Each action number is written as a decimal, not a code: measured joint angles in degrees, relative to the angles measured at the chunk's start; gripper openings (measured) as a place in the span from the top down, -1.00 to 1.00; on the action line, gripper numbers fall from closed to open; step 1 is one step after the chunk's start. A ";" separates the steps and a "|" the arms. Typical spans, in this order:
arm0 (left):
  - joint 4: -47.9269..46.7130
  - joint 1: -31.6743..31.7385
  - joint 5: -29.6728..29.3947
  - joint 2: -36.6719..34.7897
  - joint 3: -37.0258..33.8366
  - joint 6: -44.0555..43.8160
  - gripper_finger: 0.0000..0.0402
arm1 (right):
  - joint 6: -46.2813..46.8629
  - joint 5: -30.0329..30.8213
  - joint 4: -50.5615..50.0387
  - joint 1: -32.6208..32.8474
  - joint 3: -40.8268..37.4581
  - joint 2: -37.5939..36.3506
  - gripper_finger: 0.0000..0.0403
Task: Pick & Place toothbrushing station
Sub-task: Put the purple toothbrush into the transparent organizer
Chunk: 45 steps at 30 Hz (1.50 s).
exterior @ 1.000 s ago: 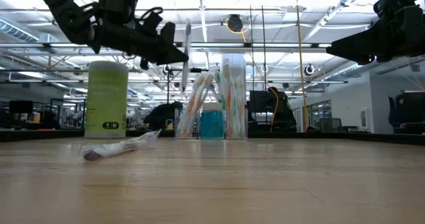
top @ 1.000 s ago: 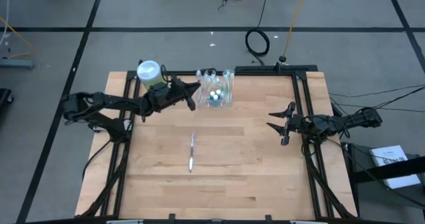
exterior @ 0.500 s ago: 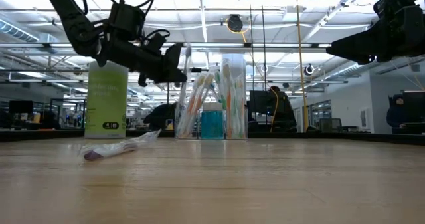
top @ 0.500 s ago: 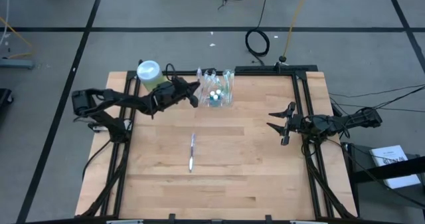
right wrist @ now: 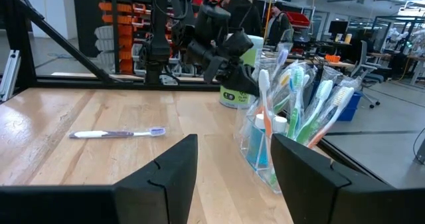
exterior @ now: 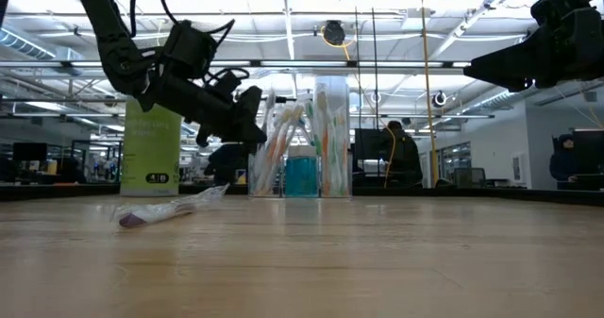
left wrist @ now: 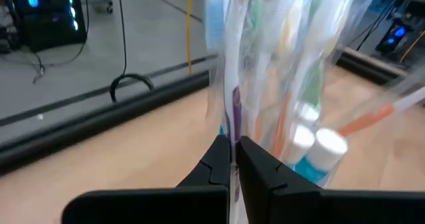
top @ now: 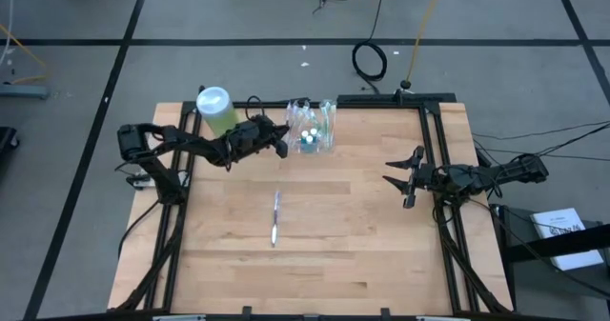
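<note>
The left gripper (top: 281, 142) is right at the station (top: 314, 128), which stands at the table's (top: 362, 216) far edge, its fingers (left wrist: 219, 164) pinched on a purple brush (left wrist: 235, 114) in it. The right gripper (top: 398, 180) waits spread open near the right edge.

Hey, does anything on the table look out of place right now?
One toothbrush lies flat mid-table, apart from the clear toothbrushing station where the others stand upright. The left gripper is at the station.
</note>
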 joint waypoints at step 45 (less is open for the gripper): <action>-5.48 -2.29 3.58 -5.06 -0.14 0.79 0.04 | -0.01 0.00 0.00 0.00 0.00 0.00 0.09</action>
